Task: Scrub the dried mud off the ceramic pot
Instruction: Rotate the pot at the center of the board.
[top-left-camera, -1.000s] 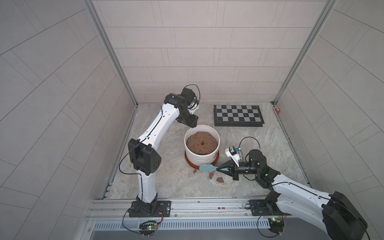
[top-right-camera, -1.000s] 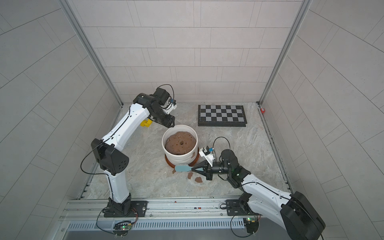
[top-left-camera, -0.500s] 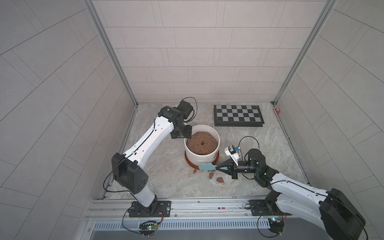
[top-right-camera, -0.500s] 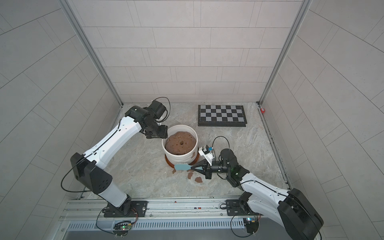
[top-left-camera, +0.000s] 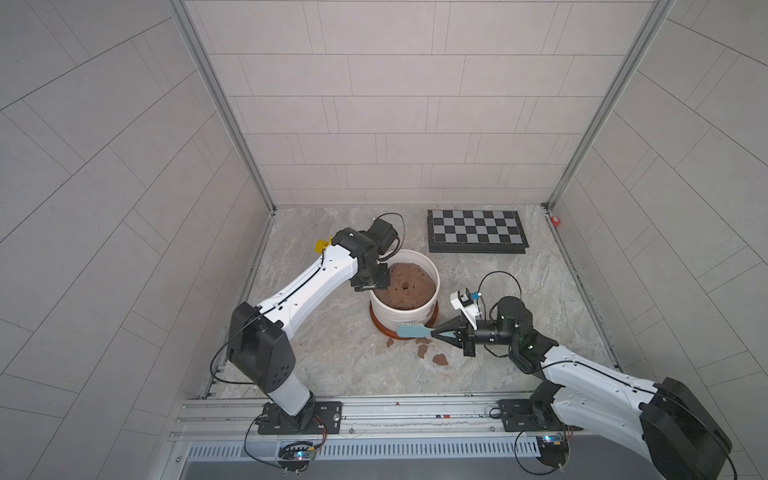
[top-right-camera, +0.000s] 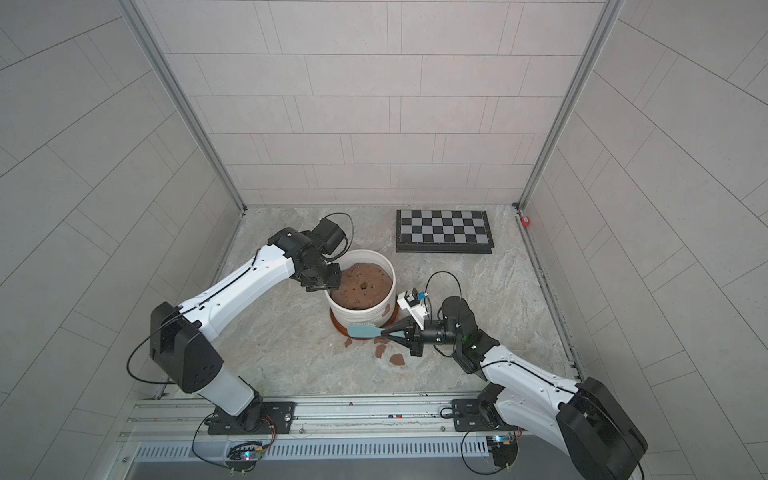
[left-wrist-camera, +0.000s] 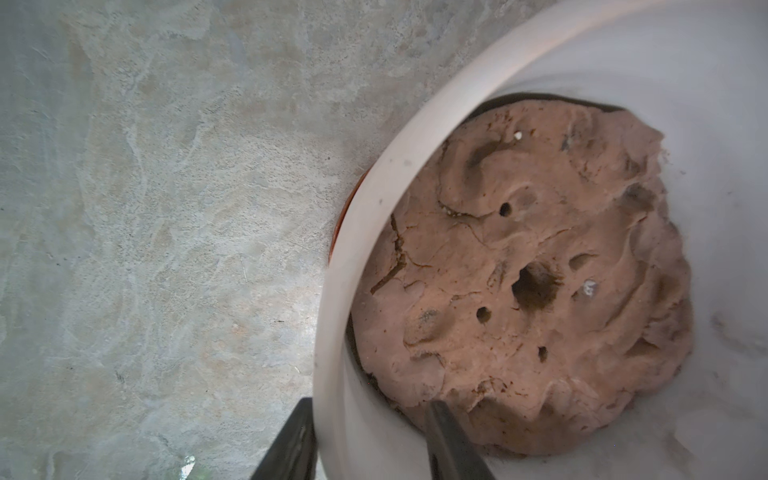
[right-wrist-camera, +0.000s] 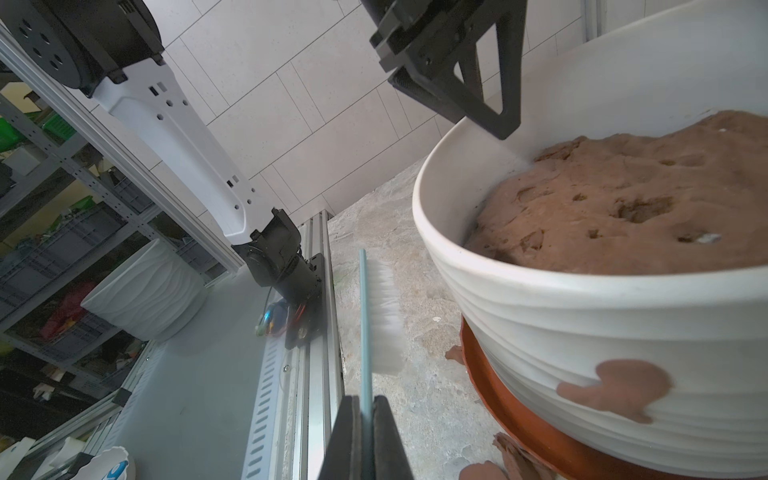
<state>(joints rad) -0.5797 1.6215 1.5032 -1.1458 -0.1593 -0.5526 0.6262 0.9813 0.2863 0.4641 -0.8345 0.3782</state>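
The left claw (top-left-camera: 376, 283), raised behind the ceramic pot (top-left-camera: 392, 316) a second ago, has dropped onto the pot's rim on the side away from the right arm. Its two fingers (left-wrist-camera: 291, 440) stand apart astride the wall, one outside and one inside at the edge of the soil mound (left-wrist-camera: 519, 270). In the left wrist view, white wall shows between the inner finger and the rim. The right claw (top-left-camera: 434, 332) has hardly moved and is clamped on the thin handle of one teal brush (top-left-camera: 409, 331), held level along the pot's front with its bristles turned to the wall. In the right wrist view a strip of worktop (right-wrist-camera: 424, 340) shows between the bristles and the saucer (right-wrist-camera: 478, 365). The pot sits in that single orange-brown saucer, with bare stone open around it except where the brush and the two arms reach in. Dried mud (right-wrist-camera: 615, 386) shows as one blotch low on the pot's ribbed wall facing the right arm, plus four flakes on the worktop just in front of the pot, near the right claw. One checkerboard (top-left-camera: 476, 230) lies behind the pot, well apart.
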